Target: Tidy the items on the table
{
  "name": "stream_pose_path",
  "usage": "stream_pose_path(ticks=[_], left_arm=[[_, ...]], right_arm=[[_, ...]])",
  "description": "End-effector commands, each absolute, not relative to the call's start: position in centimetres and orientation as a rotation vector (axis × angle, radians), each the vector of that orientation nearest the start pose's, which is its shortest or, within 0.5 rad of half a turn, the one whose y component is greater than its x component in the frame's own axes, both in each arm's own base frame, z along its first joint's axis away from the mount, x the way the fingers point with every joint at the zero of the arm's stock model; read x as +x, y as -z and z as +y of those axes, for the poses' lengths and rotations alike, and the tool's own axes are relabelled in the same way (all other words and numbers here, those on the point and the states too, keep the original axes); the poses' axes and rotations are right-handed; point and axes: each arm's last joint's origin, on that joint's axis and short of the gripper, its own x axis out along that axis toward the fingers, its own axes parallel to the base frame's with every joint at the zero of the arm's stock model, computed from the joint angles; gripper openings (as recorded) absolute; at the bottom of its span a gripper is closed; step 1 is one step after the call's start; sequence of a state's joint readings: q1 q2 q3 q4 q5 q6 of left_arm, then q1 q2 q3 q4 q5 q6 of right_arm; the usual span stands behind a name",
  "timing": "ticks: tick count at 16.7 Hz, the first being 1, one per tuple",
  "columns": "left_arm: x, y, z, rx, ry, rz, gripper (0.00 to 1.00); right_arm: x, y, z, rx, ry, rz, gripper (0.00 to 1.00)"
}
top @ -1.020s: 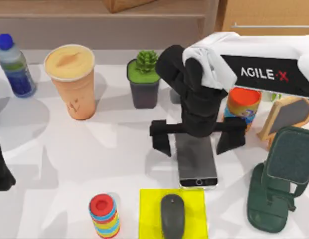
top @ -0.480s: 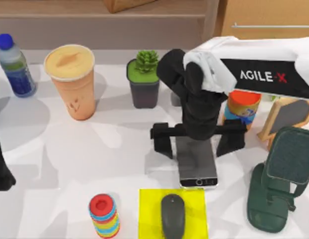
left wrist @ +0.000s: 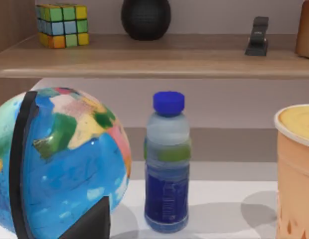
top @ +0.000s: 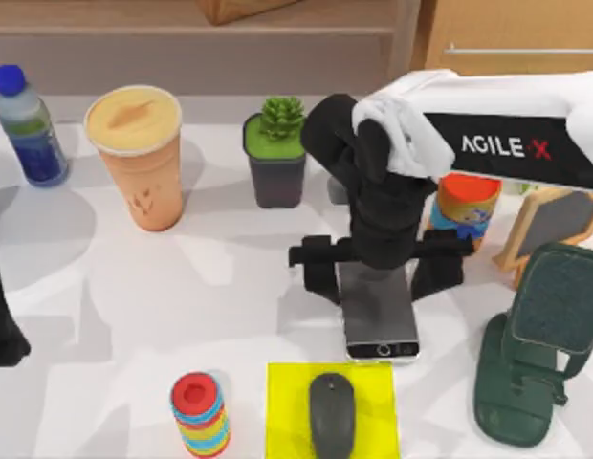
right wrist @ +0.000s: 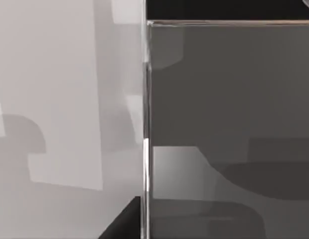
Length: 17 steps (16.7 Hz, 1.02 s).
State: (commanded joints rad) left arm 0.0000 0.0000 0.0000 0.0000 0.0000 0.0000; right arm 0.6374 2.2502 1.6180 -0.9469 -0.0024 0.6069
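The right gripper (top: 378,277) and its arm cover the far end of the smartphone (top: 380,325), so whether the fingers touch it cannot be told. The mouse (top: 332,414) and its yellow pad (top: 287,411) run off the top view's lower edge. In the left wrist view the cup (left wrist: 296,169) and the globe (left wrist: 55,159) are cut by the frame.

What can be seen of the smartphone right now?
The smartphone is a slim slab with a black glass screen, a silver edge and a round home button at its near end. It lies flat on the table, just behind the yellow mat. The right gripper straddles its far end, jaws closed in close to its long sides.
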Motion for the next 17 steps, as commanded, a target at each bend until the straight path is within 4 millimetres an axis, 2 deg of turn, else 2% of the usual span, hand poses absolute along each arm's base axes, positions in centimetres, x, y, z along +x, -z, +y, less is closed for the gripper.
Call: stream_pose_path(ticks=[2, 3, 10, 13, 17], left_arm=[[10.6, -16.0, -0.1, 0.000, 0.000, 0.000, 1.00], [10.6, -16.0, -0.1, 0.000, 0.000, 0.000, 1.00], [10.6, -16.0, -0.1, 0.000, 0.000, 0.000, 1.00], [10.6, -16.0, -0.1, 0.000, 0.000, 0.000, 1.00], [10.6, -16.0, -0.1, 0.000, 0.000, 0.000, 1.00]], right_arm=[[33.8, -11.0, 25.6, -0.032, -0.032, 1.581, 0.02], [33.8, -11.0, 25.6, -0.032, -0.032, 1.581, 0.00], [33.8, -11.0, 25.6, -0.032, -0.032, 1.581, 0.00], [33.8, -11.9, 25.5, -0.034, -0.033, 1.573, 0.00], [33.8, -14.2, 25.5, -0.035, -0.034, 1.574, 0.00]])
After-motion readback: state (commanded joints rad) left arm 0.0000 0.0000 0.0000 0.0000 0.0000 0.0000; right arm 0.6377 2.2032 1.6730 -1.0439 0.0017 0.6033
